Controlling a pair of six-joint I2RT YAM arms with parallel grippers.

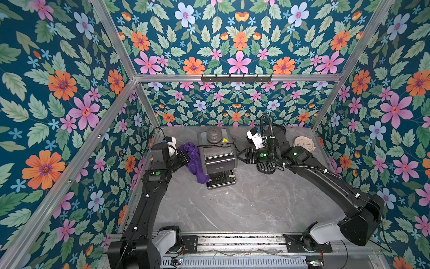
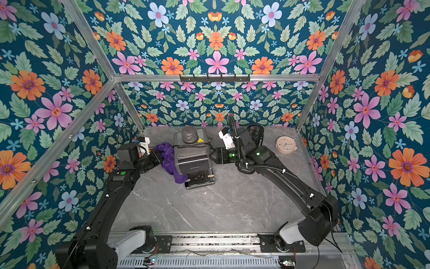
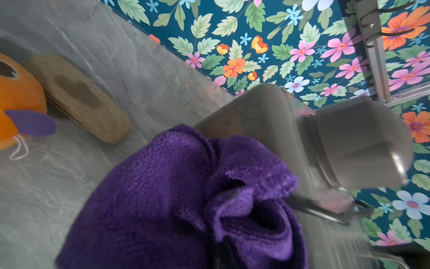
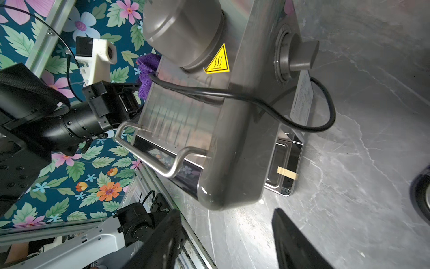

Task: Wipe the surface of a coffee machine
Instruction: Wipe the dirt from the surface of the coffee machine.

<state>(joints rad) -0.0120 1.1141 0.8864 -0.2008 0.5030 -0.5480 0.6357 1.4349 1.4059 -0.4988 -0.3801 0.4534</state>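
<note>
The grey coffee machine stands at the back middle of the marble table, with a round lid and a yellow heat sticker on top. A purple cloth hangs against its left side. My left gripper is shut on the purple cloth, which hides its fingers in the left wrist view, where the cloth lies against the machine. My right gripper stands open and empty just off the machine's right side.
The black power cord lies across the machine's top. A beige clock lies at the back right. A black round object sits under my right arm. An orange plush and a brown oval pad lie on the table.
</note>
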